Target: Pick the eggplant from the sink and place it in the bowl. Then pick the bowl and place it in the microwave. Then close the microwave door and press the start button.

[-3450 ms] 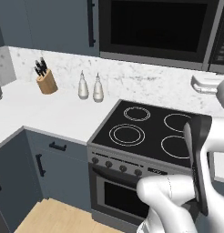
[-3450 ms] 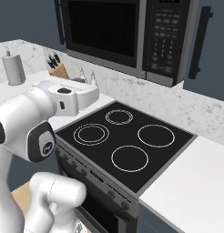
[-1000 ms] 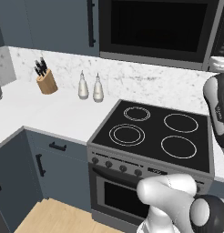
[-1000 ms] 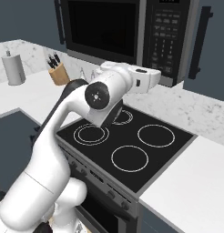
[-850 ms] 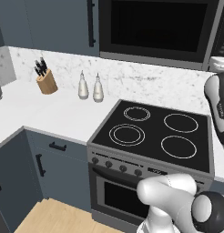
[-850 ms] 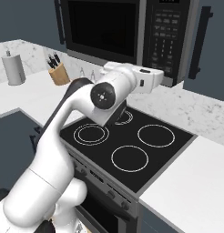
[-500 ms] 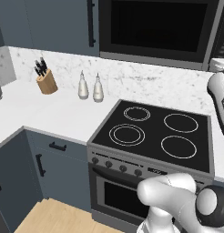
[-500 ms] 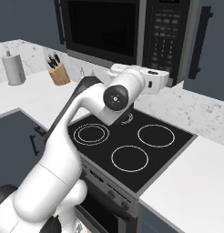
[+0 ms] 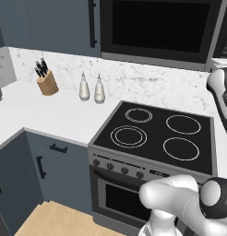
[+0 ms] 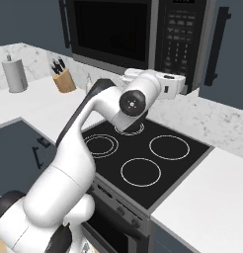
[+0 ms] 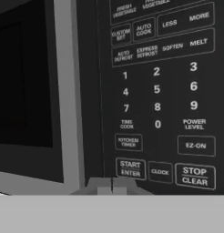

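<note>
Gripper [image 11: 111, 187] is pinched fully shut with nothing in it, nose right up at the microwave [image 10: 143, 34] keypad, START/ENTER button [image 11: 130, 168] just above and a hair right of the tips; it's rigid plastic, I'd guess one firm, straight poke does it.

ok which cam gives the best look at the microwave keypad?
Hand view: the keypad sits close up, labels legible down to START/ENTER, with the shut gripper just below it. Right base view shows the keypad small, labels unreadable. Left base view catches a sliver.
</note>
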Available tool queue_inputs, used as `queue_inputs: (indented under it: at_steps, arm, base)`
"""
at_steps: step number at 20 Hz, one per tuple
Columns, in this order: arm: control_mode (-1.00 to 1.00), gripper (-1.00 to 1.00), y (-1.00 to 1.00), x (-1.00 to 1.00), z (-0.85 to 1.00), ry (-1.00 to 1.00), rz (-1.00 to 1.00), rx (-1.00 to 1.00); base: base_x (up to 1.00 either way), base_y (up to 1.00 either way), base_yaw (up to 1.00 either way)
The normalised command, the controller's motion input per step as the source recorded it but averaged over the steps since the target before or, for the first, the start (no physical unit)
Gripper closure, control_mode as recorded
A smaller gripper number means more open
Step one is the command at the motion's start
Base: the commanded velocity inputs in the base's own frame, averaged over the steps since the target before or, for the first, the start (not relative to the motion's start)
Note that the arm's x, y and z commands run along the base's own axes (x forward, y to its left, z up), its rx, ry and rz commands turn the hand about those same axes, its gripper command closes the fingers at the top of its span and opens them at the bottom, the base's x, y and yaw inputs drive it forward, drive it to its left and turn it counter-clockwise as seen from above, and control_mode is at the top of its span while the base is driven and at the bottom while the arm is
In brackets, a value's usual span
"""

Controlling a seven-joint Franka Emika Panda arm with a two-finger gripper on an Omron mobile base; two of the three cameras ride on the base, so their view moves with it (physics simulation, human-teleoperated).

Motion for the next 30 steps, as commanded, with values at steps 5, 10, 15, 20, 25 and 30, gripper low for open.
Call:
queue_inputs:
  at_steps: [5,10,15,20,25,30]
  arm:
    - [-1.0,1.0,-0.07,0.2,-0.02,0.0,0.0,0.0]
    - [-1.0,1.0,-0.05,0.21,-0.06,0.0,0.0,0.0]
    - [-1.0,1.0,-0.17,0.18,-0.04,0.0,0.01,0.0]
    - [-1.0,1.0,-0.32,0.22,-0.03,0.0,0.04,0.0]
    - [-1.0,1.0,-0.22,0.38,-0.2,0.0,0.05,0.0]
    - [-1.0,1.0,0.15,0.14,-0.2,0.0,0.05,0.0]
  base:
    - [0.0,0.0,0.0]
    - [0.0,0.0,0.0]
    - [0.0,0.0,0.0]
    - [0.0,0.0,0.0]
    - [0.0,0.0,0.0]
    - [0.0,0.0,0.0]
